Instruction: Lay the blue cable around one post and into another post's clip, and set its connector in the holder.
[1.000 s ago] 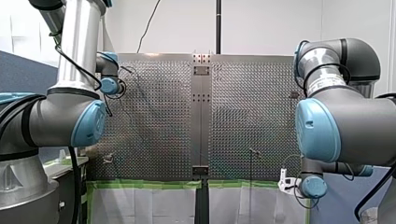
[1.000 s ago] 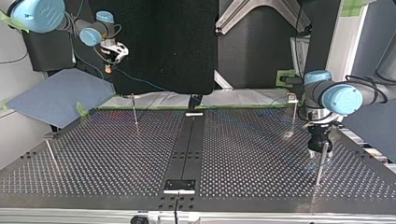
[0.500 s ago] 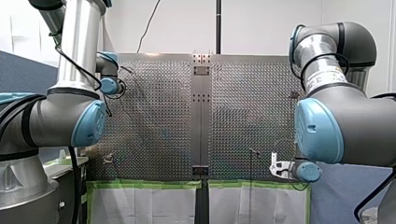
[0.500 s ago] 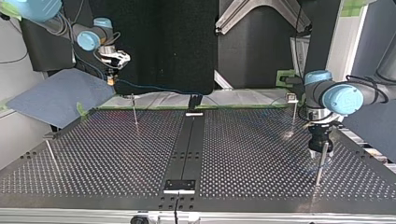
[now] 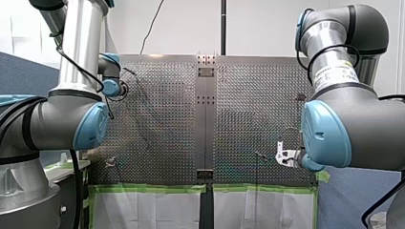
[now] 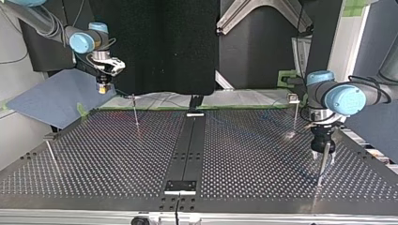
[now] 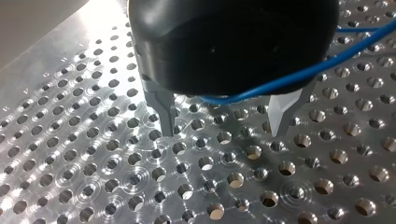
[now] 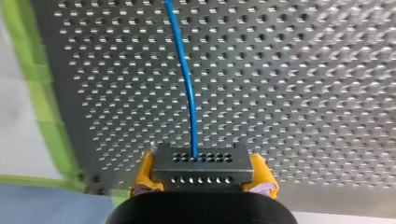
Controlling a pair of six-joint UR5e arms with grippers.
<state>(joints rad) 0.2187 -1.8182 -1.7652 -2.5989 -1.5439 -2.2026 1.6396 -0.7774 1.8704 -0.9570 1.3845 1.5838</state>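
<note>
In the right wrist view my right gripper [image 8: 203, 179] has its yellow pads [image 8: 145, 173] shut on a black connector [image 8: 203, 165]. The blue cable [image 8: 185, 79] leaves the connector and runs ahead over the perforated table [image 8: 303, 93]. In the top view this gripper [image 6: 103, 86] hangs above the table's far left corner. My left gripper [image 6: 324, 157] stands open at the top view's right, with a thin post [image 6: 320, 172] beside it. In the left wrist view the blue cable [image 7: 289, 79] crosses under the black gripper body, above the open metal fingers [image 7: 161, 109].
More thin posts stand at the far left [image 6: 135, 111], the near left [image 6: 50, 153] and the far right [image 6: 294, 112] of the top view. A dark centre strip [image 6: 187, 145] carries a bracket at its near end [image 6: 180, 186]. Green tape [image 5: 153, 189] lines the table's edge.
My right gripper has carried the connector lower and to the left in the top view, and up and left in the front view. My left gripper has barely moved.
</note>
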